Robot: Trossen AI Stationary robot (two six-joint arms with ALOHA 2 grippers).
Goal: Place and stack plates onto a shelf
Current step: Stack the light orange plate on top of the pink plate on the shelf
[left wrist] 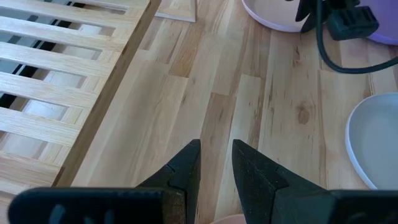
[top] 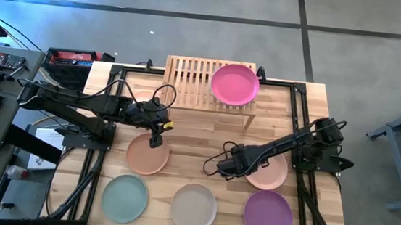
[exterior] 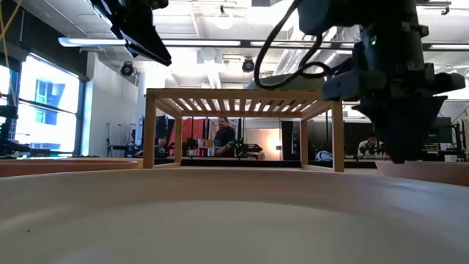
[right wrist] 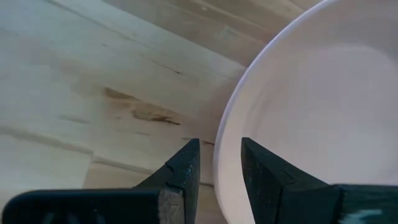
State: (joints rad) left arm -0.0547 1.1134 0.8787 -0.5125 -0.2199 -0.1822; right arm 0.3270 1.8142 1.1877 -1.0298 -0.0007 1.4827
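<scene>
filling the bottom of the low view is the broad rim of a round matte beige plate [exterior: 220, 213], sitting at the near edge of the pale wooden plank table [top: 191, 133]. beside it along that edge lie a round mint plate [top: 124, 198] and a round purple plate [top: 268, 215]. farther in, a round peach plate [top: 146, 154] lies on the left half and a round pale pink plate [top: 271, 174] on the right half. at the far side stands the small light wood shelf [top: 189, 79] with its slatted top, and a round magenta plate [top: 234, 84] rests on the right end of it.

left gripper [left wrist: 216, 155] hangs over the far rim of the peach plate, fingers set a narrow gap apart and grasping nothing, bare table showing between them. right gripper [right wrist: 219, 154] is at the left rim of the pale pink plate, its fingers straddling that rim with a small gap, not visibly clamped on it; in the low view it reaches down near the table surface

a person [exterior: 223, 137] sits in the room beyond the shelf
</scene>
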